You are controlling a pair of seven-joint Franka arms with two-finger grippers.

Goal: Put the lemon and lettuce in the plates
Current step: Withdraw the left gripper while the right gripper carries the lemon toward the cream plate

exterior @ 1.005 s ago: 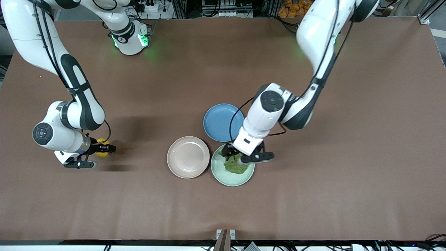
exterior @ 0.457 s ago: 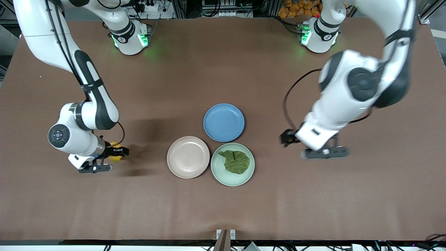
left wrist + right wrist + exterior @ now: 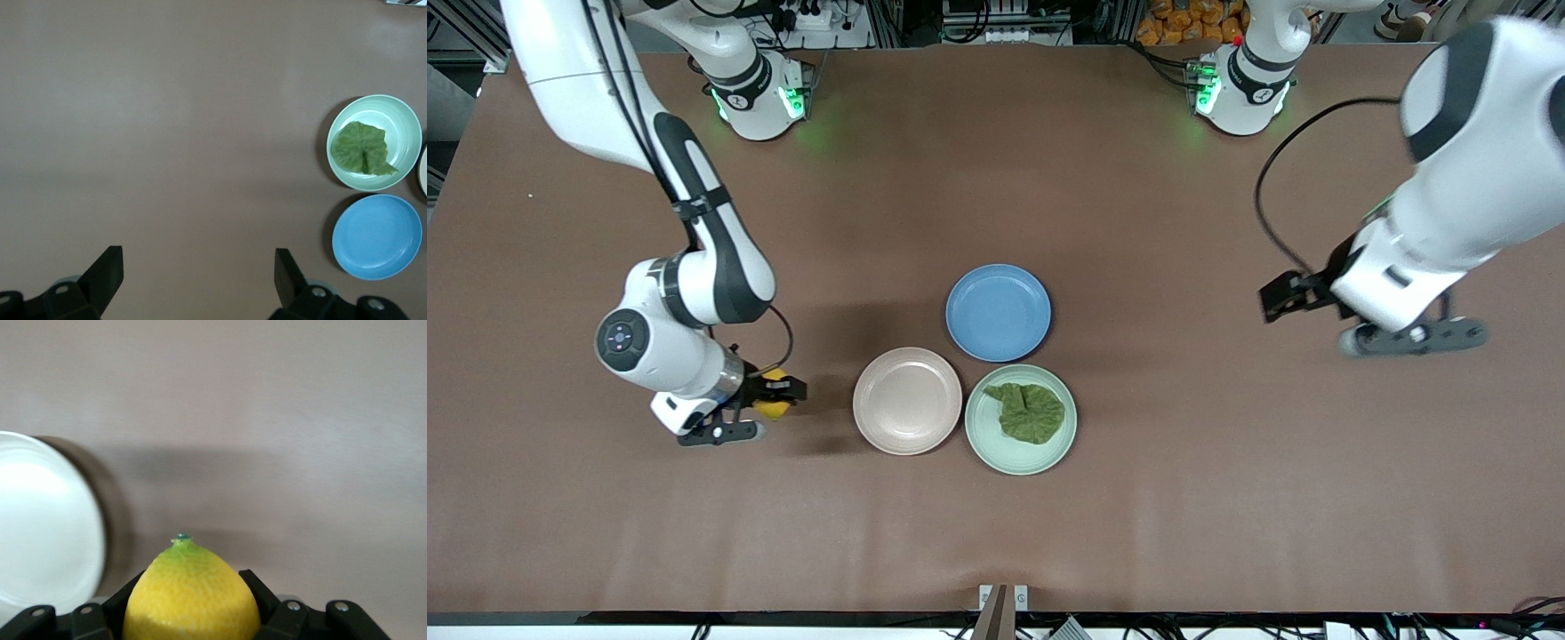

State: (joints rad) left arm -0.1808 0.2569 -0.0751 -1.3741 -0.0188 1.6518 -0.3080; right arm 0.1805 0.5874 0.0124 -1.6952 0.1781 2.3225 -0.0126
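The dark-green lettuce lies in the mint green plate, also in the left wrist view on that plate. The beige-pink plate stands beside it toward the right arm's end and holds nothing; its rim shows in the right wrist view. My right gripper is shut on the yellow lemon, held above the table beside the beige-pink plate; the lemon shows low in the middle of the right wrist view. My left gripper is open and empty, high over the table at the left arm's end.
A blue plate stands farther from the front camera than the two pale plates, touching close to both; it also shows in the left wrist view. Brown table cloth lies all around.
My left gripper let go of the lettuce, left it in the mint green plate and rose away toward the left arm's end. My right gripper carried the lemon toward the beige-pink plate.
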